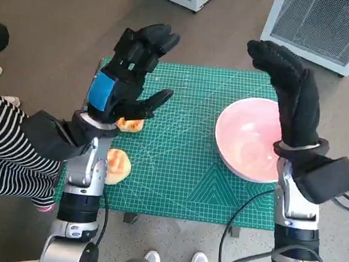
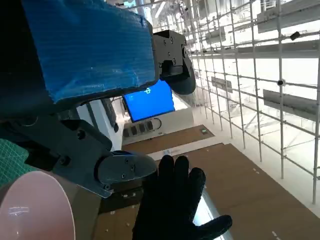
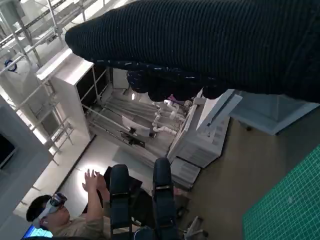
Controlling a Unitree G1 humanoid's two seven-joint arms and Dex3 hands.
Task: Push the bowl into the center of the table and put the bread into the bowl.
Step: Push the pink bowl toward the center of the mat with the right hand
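Pink bowl [image 1: 250, 139] at table's right side, bread [image 1: 117, 166] left, both hands raised, fingers spread, empty: left hand [image 1: 129, 74], right hand [image 1: 290, 97]

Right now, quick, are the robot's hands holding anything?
Left hand: open, holding nothing, raised above the green mat.
Right hand: open, holding nothing, raised beside the pink bowl.

No words, brand names or numbers can be read anywhere. The green cutting mat [image 1: 184, 167] carries a printed grid and slanting guide lines, but any figures along them are too small to make out. The blue screen [image 2: 149, 101] shows a tiny white mark, illegible.
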